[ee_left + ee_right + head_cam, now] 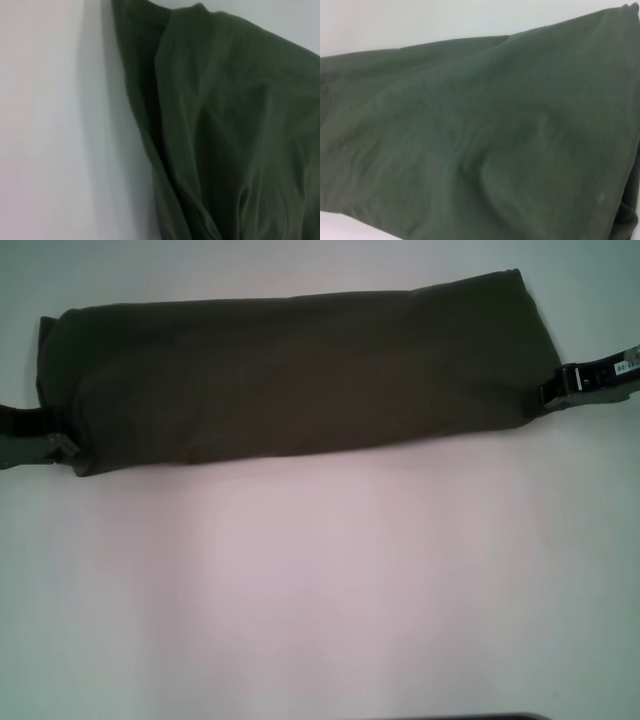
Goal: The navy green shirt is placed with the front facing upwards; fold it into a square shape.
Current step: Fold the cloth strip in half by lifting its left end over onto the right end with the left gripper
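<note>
A: One shirt, both grippers on it. Go left to right?

B: Yep. Left gripper (62, 448) sits at the left end of the navy green shirt (290, 380), near corner, right against the cloth. Fingers closed.

A: Shirt look?

B: Dark olive, folded into a long band lying across the far half of the white table (320, 600), slightly tilted, right end farther away. Plain side up, smooth, a few soft creases. In the left wrist view the shirt (225, 125) shows layered folded edges next to bare table (45, 125).

A: Right side?

B: Right gripper (548, 392) touches the shirt's right end, near corner. Finger state, can't tell. Right wrist view is nearly all cloth (480, 140), gently rumpled.

A: Any text, labels?

B: No readable writing on the shirt. Small pale tag on the right arm, unreadable.
</note>
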